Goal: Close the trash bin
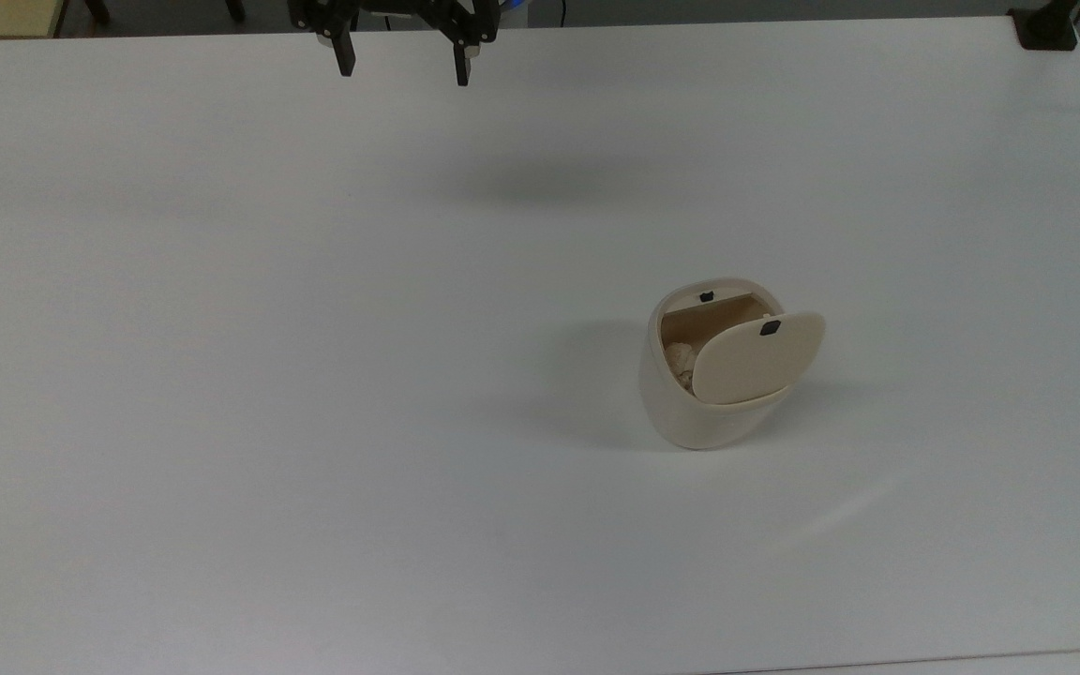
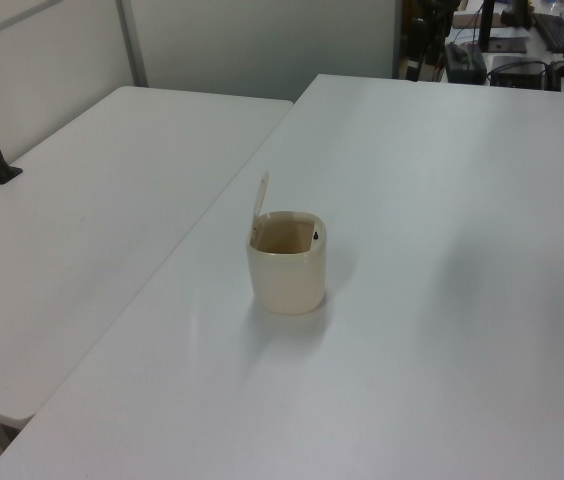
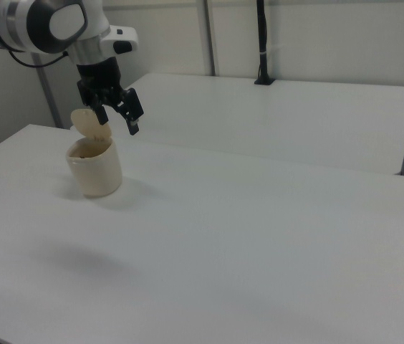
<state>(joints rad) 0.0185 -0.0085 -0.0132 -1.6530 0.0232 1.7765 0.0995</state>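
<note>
Trash bin (image 1: pixel 704 403): cream-beige, stands upright on the white tabletop (image 1: pixel 315 375), toward the top view's right of centre. In the left view it sits close to the edge where this tabletop meets a neighbouring one.

Lid (image 1: pixel 757 356): raised, hinged at the rim on the top view's lower right; it stands near upright, edge-on in the left view (image 2: pixel 260 195). A small black mark shows on its face, and a second black mark sits on the opposite inner rim.

Contents: a pale crumpled wad (image 1: pixel 681 359) lies against the brownish interior; it does not rise above the rim as far as can be seen.

Gripper (image 1: pixel 401 66): hangs above the far edge of the tabletop at the top view's upper left, well apart from the bin; its shadow falls on bare surface. In the right view (image 3: pixel 117 118) it appears just beside the lid, an effect of the line of sight.

Jaws: spread wide, holding nothing.

Step in hand: judged to be the start of the approach; the bin is not yet touched and the lid is fully up.

Next move calls for: travel across to the bin, arriving behind the raised lid on its outer face, then a push over and down toward the marked rim.

Risk: the bin looks light; a sideways shove could slide or tip it rather than swing the lid.
</note>
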